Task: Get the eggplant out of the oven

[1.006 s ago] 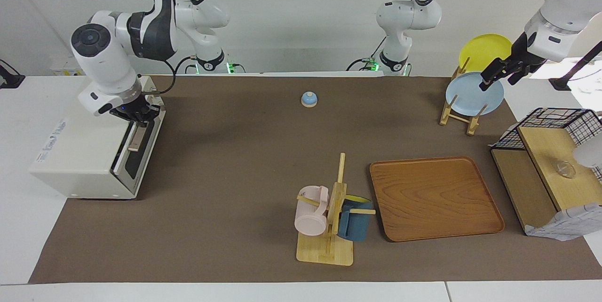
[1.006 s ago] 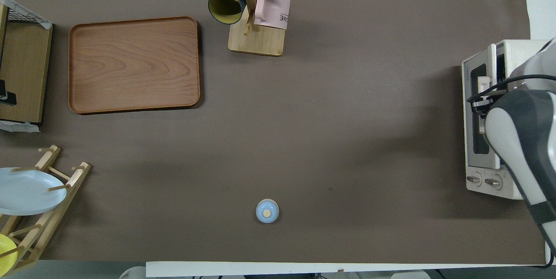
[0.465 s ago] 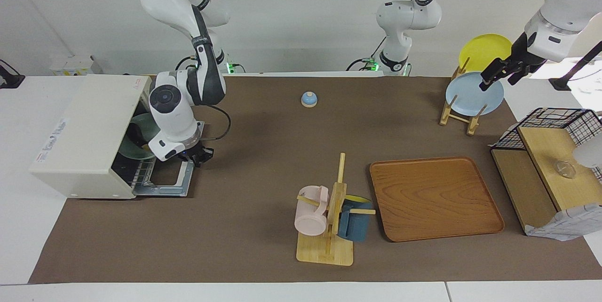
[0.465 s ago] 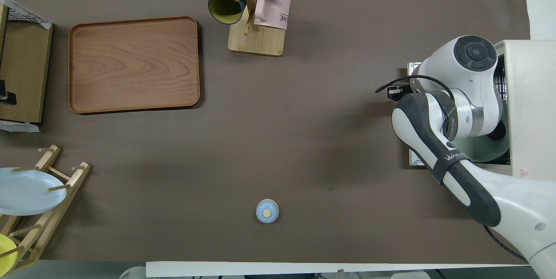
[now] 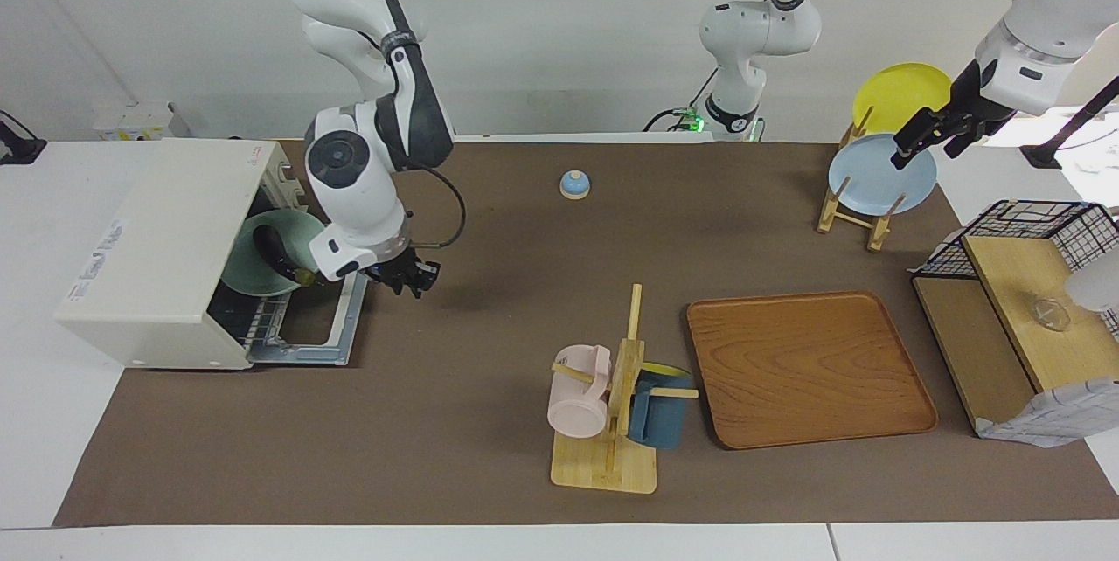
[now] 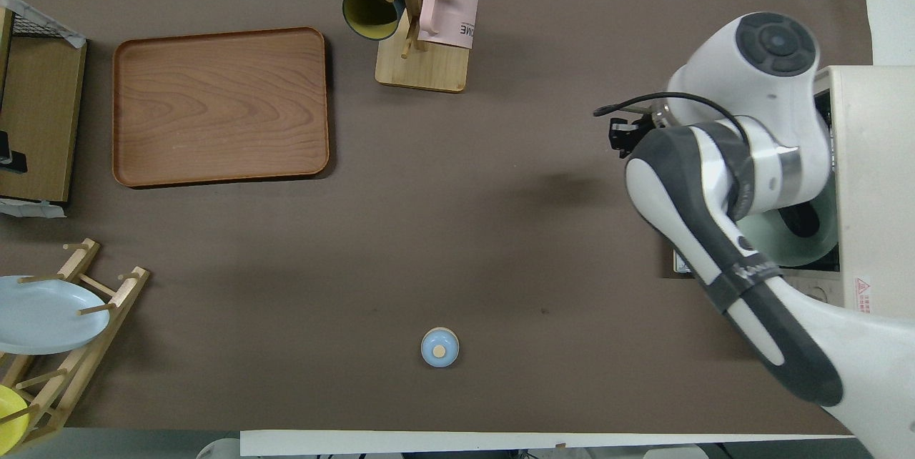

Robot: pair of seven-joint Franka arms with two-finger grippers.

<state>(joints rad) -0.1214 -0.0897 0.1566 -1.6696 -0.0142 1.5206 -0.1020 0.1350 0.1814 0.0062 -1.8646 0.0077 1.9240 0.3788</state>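
The oven is cream-white, and a dark purple-black eggplant lies on a pale green plate inside it. The mat is brown, the tray reddish wood-grain. One mug is pink, the other dark blue with yellow inside. Racked plates are yellow and light blue. The bell is blue.

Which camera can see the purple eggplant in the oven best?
The facing view. There the eggplant lies in plain sight on a green plate inside the open oven. In the overhead view the right arm covers almost all of it; only a dark bit peeks out.
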